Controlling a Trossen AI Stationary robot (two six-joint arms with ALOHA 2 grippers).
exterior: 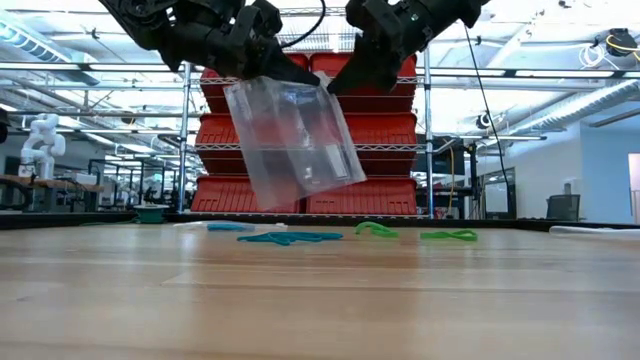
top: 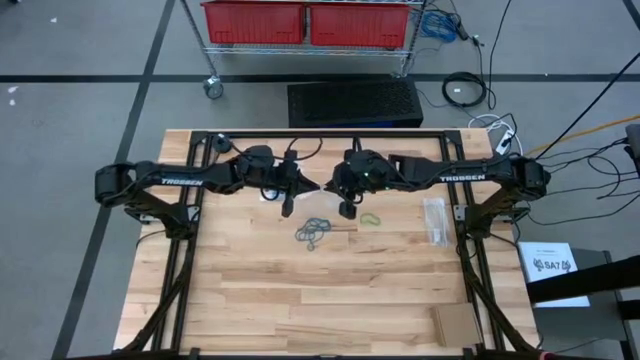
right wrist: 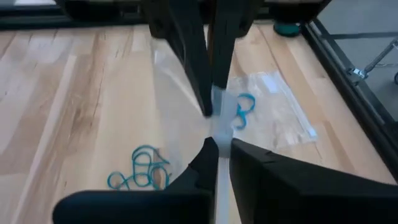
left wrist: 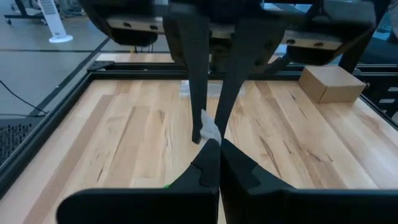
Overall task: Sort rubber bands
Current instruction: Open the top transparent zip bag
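Clear plastic bag (exterior: pixel 297 140) hangs between both grippers: left gripper (exterior: pixel 283 68) and right gripper (exterior: pixel 348 77) pinch the same top corner, rubber bands (top: pixel 313 233) below them.

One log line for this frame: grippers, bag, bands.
left gripper: shut on clear bag | right gripper: shut on clear bag | bag: lifted off table | rubber bands: loose on table
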